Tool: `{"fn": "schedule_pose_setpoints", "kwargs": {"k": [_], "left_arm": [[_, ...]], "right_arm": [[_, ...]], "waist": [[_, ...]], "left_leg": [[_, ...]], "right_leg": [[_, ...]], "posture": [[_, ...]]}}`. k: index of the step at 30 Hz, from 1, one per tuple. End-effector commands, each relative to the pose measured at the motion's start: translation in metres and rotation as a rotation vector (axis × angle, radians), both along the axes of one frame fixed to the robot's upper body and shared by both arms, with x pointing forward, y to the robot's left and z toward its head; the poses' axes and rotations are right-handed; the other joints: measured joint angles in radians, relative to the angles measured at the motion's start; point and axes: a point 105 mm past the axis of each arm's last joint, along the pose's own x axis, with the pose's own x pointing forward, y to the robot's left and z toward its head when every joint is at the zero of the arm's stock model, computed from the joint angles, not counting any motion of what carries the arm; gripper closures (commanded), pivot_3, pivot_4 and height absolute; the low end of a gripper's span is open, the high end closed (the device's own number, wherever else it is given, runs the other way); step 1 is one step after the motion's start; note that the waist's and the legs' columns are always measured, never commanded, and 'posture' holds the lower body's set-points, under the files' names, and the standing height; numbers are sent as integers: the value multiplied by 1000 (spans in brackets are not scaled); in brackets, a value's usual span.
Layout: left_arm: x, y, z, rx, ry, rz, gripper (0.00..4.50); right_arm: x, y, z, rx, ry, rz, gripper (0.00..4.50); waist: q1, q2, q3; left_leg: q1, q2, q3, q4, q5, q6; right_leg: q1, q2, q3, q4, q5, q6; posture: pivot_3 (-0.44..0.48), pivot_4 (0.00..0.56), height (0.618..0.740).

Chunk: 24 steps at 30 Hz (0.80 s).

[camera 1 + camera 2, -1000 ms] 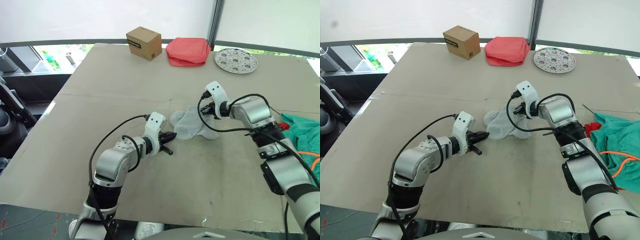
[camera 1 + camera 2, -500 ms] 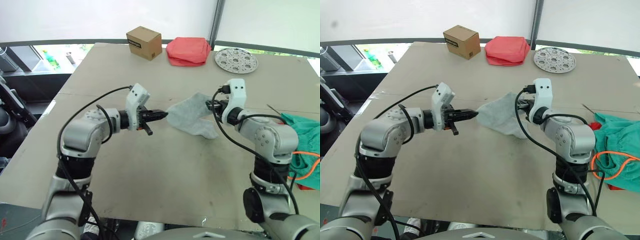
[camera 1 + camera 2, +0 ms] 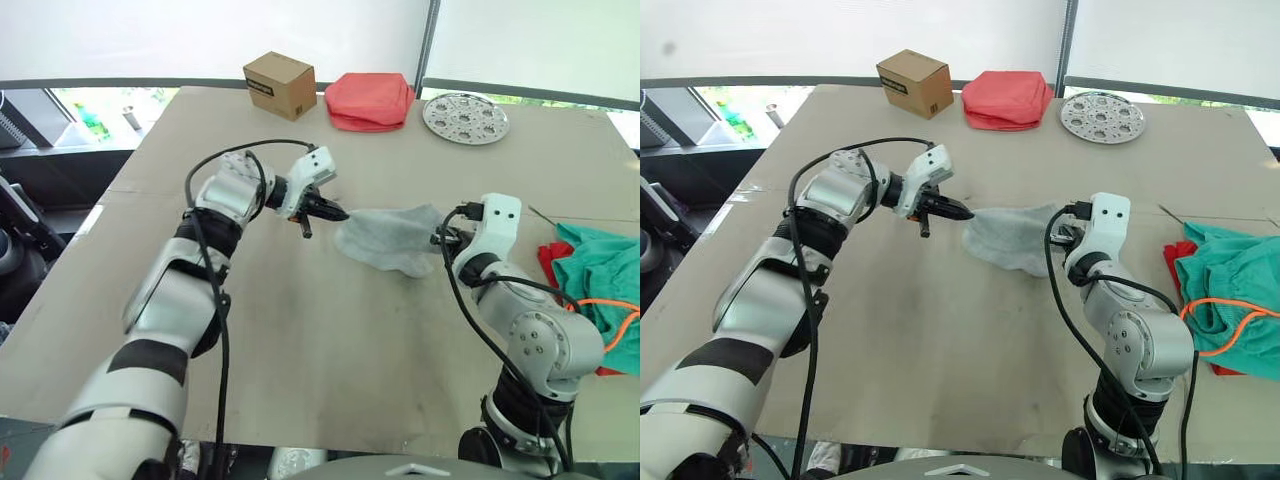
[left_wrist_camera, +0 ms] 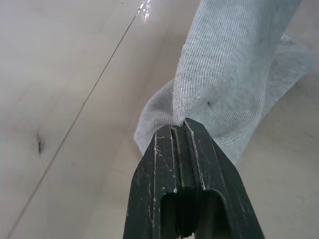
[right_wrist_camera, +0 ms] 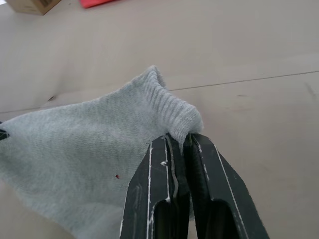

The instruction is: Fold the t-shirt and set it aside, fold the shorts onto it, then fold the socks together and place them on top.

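The light grey socks [image 3: 390, 238] hang stretched between my two grippers over the middle of the table. My left gripper [image 3: 341, 214] is shut on their left end, and its black fingers [image 4: 182, 149] pinch the knit. My right gripper [image 3: 441, 238] is shut on the ribbed cuff [image 5: 172, 107] at the right end. The teal shorts [image 3: 600, 275] with an orange cord [image 3: 618, 322] lie bunched at the table's right edge. A strip of the red t-shirt [image 3: 551, 260] shows from under them.
At the far edge stand a cardboard box [image 3: 279, 83], a folded coral-pink cloth stack [image 3: 368, 100] and a round perforated metal disc [image 3: 465, 117]. The tan table [image 3: 330, 340] stretches bare in front of the socks.
Both grippers have pulled the socks up off the table and spread them apart. The left arm has swung up and away from me; the right has drawn back toward me.
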Motion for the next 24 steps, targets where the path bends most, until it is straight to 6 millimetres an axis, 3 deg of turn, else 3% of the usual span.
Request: {"fn": "schedule_pose_setpoints", "kwargs": {"k": [1, 4, 7, 16, 24], "left_arm": [[3, 2, 11, 28, -36, -27, 4500], [5, 11, 24, 17, -34, -19, 4500], [6, 17, 33, -13, -33, 5, 4500], [-3, 28, 15, 7, 7, -3, 4500], [9, 31, 10, 41, -70, 68, 4500]], "right_arm": [[-25, 31, -15, 114, 60, 72, 4459], [-36, 47, -16, 144, 91, 170, 4459], [-39, 45, -13, 177, 87, 188, 4459], [-41, 39, -23, 43, 128, 284, 4459], [-25, 33, -37, -58, 108, 239, 4459]], "waist": [[-6, 0, 0], [-9, 0, 0], [-8, -1, 0], [-6, -1, 0], [-8, -2, 0]], "left_leg": [[0, 0, 0, 0, 0, 0], [0, 1, 0, 0, 0, 0], [0, 1, -1, 0, 0, 0], [0, 1, -1, 0, -1, 1], [0, 1, -1, 0, -1, 1]], "right_leg": [[0, 0, 0, 0, 0, 0], [0, 1, 0, 0, 0, 0], [-1, 1, 0, 0, 0, 0], [0, 0, 0, 0, 0, 0], [-1, 0, 0, 0, 0, 0]], "posture": [[0, 150, 740], [0, 150, 740], [0, 150, 740], [0, 150, 740], [0, 150, 740]]}}
